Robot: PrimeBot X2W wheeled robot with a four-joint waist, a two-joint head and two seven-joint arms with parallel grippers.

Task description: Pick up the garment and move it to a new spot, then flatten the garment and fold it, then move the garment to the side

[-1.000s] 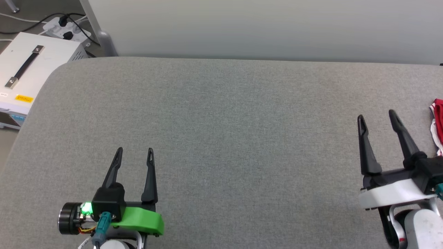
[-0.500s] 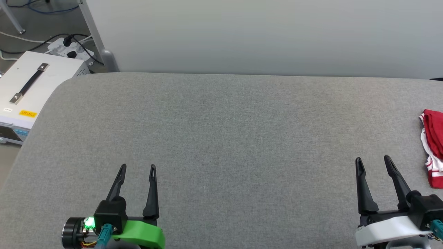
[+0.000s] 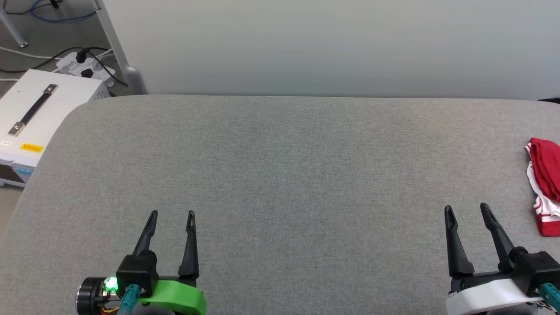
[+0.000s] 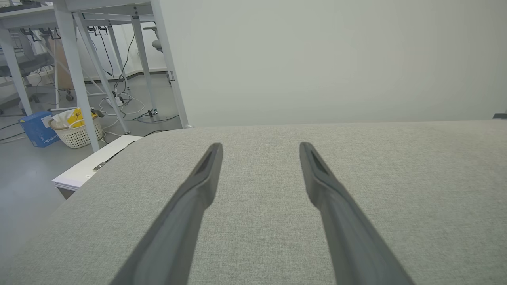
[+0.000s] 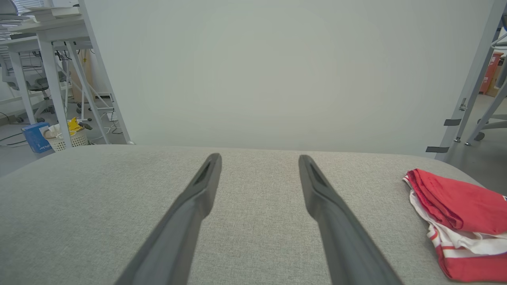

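The garment (image 3: 545,186) is a red shirt with white, red-striped trim, lying folded in a small bundle at the far right edge of the grey padded table (image 3: 288,166); the right wrist view shows the garment (image 5: 455,213) to the right of my fingers. My right gripper (image 3: 466,210) stands open at the lower right, a short way left of the garment and not touching it. At the lower left my left gripper (image 3: 171,215) is open too, with nothing between its fingers. The left gripper (image 4: 259,148) hovers over bare cloth in its own wrist view.
A white box with a black handle (image 3: 35,118) sits on the floor off the table's left corner, with a power strip and cables (image 3: 85,65) behind it. A pale wall panel (image 3: 332,43) runs along the table's far edge. Desk legs and a basket (image 4: 77,130) stand beyond.
The right gripper has drawn back toward the bottom of the view, away from the garment. The head camera has tilted, so more of the garment and floor shows. Both grippers stay open.
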